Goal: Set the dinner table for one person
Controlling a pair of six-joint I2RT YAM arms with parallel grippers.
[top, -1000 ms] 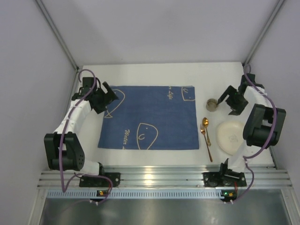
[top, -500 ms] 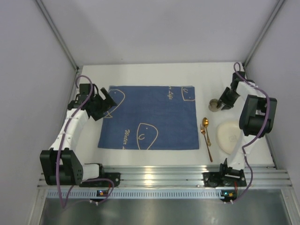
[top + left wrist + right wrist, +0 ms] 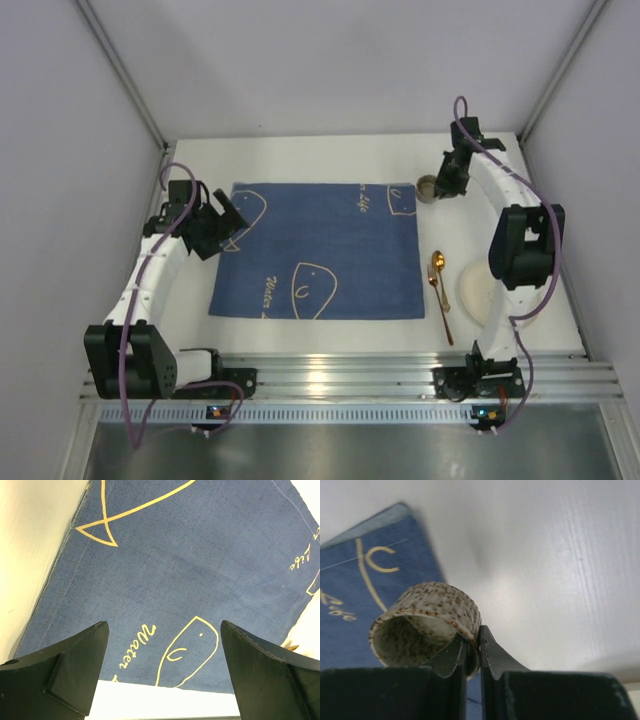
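**Right arm pinches a speckled cup by the cloth's far corner**

The left arm bends up along the table's left side. The left gripper [image 3: 224,222] hangs over the left edge of the blue cloth [image 3: 320,250], its two dark wedge-shaped fingers spread wide with nothing between them. The cloth is a coarse weave with pale line-drawn fish and script, and it lies flat. It sits mid-way on the dinner table [image 3: 330,150], a matte white top filling the floor of the booth, with a ribbed metal rail [image 3: 330,375] along its near edge. Right of the cloth lie copper-coloured cutlery [image 3: 441,300] and a cream plate [image 3: 472,290] (partly behind the arm). The right arm reaches far forward. The right gripper [image 3: 471,641] nips the wall of a small brown-speckled cup [image 3: 440,605], which is tilted, just off the cloth's far right corner.
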